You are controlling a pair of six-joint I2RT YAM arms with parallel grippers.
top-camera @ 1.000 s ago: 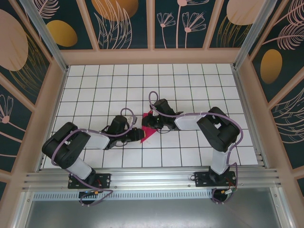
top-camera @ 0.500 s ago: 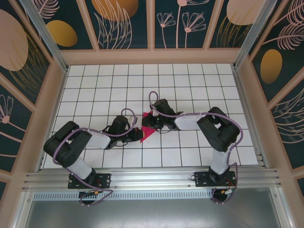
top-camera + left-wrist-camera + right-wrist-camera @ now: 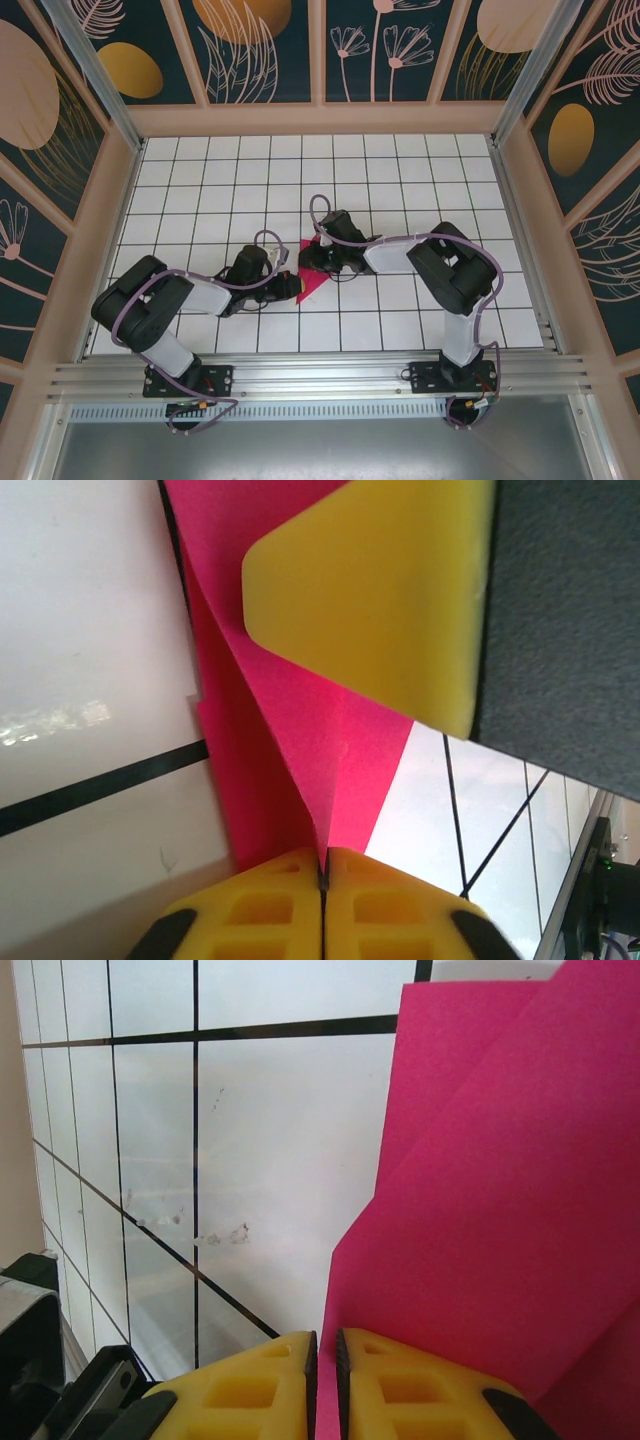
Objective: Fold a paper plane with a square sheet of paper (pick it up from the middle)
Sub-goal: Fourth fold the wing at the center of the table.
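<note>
The magenta-pink sheet of paper (image 3: 312,281) is folded into creased angular layers and lies mid-table between both grippers. Whether it has the paper plane's shape I cannot tell. My left gripper (image 3: 292,287) is at its left edge. In the left wrist view the left gripper (image 3: 323,858) is shut on a pointed ridge of the paper (image 3: 300,720), with one of the right gripper's yellow fingers (image 3: 370,590) lying over the paper ahead. My right gripper (image 3: 318,262) comes in from the right. In the right wrist view the right gripper (image 3: 325,1360) is slightly open at an edge of the paper (image 3: 500,1210).
The white tiled table (image 3: 420,170) has black grid lines and is bounded by tan walls (image 3: 325,118) at the back and both sides. An aluminium rail (image 3: 320,378) runs along the near edge by the arm bases. Both forearms lie low over the middle tiles.
The left gripper's jaws have closed on the paper's ridge. The right arm's elbow has shifted slightly left. A little more pink paper shows between the grippers.
</note>
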